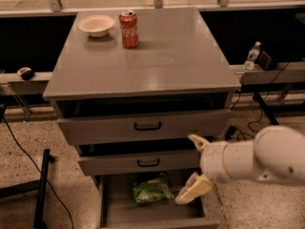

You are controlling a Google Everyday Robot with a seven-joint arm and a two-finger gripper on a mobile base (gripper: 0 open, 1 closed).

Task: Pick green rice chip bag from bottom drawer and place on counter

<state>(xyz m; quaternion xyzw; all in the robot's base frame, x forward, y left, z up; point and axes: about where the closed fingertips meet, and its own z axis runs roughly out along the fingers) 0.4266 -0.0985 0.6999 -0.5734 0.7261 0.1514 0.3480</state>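
Speckled stone flooring surrounds a grey three-drawer cabinet, seen from the front and slightly above. Its counter (162, 61) holds a shallow white bowl (96, 25) and a red soda can (128, 29), close together at the back left. The two upper drawers with black handles are pulled out a little. The bottom drawer (103, 205) is pulled out furthest, and the green rice chip bag (152, 191) lies crumpled on its floor, near the middle. A white robot arm reaches in from the right. Its gripper (186, 170) hangs at the drawer's right side, with its cream fingers (193, 191) spread wide and holding nothing. The lower fingertip is just beside the bag's right edge and may be touching it. A water bottle (251, 56) stands on a ledge to the right.
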